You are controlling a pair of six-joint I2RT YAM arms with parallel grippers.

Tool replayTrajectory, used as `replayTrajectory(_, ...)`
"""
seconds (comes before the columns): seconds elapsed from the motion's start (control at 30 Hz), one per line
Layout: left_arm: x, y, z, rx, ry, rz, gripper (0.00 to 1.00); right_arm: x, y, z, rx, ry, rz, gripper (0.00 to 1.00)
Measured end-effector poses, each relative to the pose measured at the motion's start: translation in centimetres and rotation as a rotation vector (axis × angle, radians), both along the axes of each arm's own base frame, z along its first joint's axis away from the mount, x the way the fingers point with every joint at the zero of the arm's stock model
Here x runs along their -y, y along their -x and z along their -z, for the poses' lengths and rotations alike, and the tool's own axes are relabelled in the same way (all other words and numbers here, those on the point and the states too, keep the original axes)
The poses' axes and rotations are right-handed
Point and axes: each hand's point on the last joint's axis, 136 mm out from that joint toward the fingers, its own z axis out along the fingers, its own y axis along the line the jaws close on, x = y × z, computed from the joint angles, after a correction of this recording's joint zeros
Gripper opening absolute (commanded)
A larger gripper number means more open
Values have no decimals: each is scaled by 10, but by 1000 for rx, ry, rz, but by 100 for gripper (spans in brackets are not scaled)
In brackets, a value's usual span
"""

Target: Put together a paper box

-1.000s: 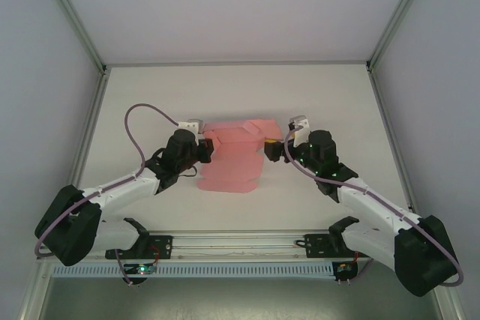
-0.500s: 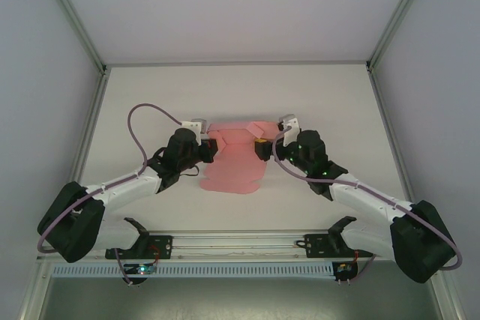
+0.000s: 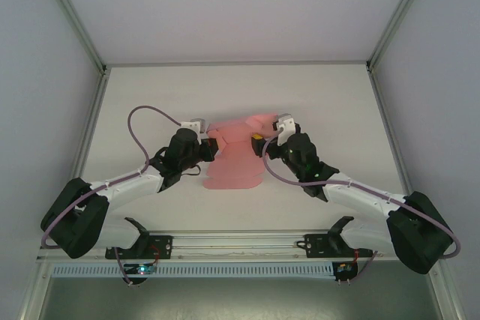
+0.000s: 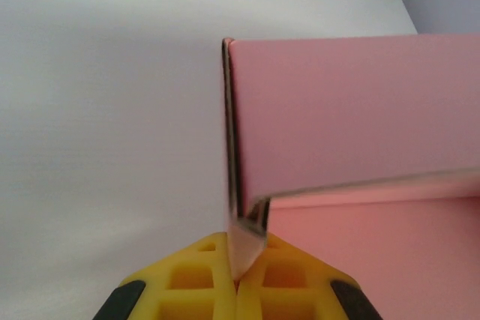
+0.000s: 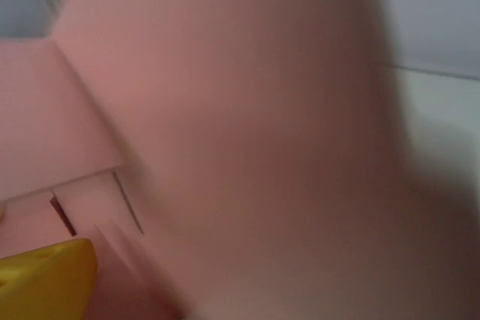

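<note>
Paper box: one, pink thin card [image 3: 231, 162], partly folded, lying near the middle of the desk [image 3: 150, 95] between the two claws.
Box, near part: one broad panel lying flat on the desk, its near edge wavy.
Box, far part: creased panels, with a flap lifted at the right far corner.
Box, left side: in the left wrist view one wall of the paper box [image 4: 352, 110] stands upright, and flat pink card lies below it.
Left claw: one [image 3: 208, 148], at the box's left edge. In its wrist view the two yellow fingers [image 4: 195, 279] are pressed together on the thin edge of the upright wall, so it pinches the card.
Right claw: one [image 3: 259, 140], at the box's right far corner, just beside the lifted flap. Its jaws stand wide. In its wrist view one yellow finger [image 5: 45, 275] shows at lower left.
Right wrist view of the box: pink card [image 5: 225, 110] sits very close to the lens and is blurred. Two short slits show in the sheet near the finger. Whether the card touches the finger cannot be told.
Arms: two, white with black joints. The left arm [image 3: 120, 185] and the right arm [image 3: 360, 196] both reach inward from the near edge.
Cables: two, purple, one looping over the left arm [image 3: 139, 121] and one along the right [image 3: 277, 174].
Desk: one, white, walled at the sides.
</note>
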Motion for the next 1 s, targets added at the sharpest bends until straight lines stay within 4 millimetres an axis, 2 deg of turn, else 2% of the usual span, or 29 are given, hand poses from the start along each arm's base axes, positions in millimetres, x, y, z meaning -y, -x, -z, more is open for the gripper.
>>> replayTrajectory(0.3,-3,-5,-4,20,0,-32,0,19,21,-39,78,-16,-21,98)
replayTrajectory(0.5,-9,-4,-6,38,-37,-40,0,48,36,-69,128,-60,-22,98)
replayTrajectory(0.63,-10,0,-11,59,-56,-13,0,63,42,-74,120,-52,-54,97)
replayTrajectory(0.73,-8,2,-13,67,-57,8,0,61,40,-76,81,-43,-118,90)
replayTrajectory(0.83,-7,3,-14,72,-61,19,0,51,37,-73,36,-36,-192,80)
replayTrajectory(1.0,-7,5,-11,64,-70,27,0,31,30,-58,-54,-22,-292,56)
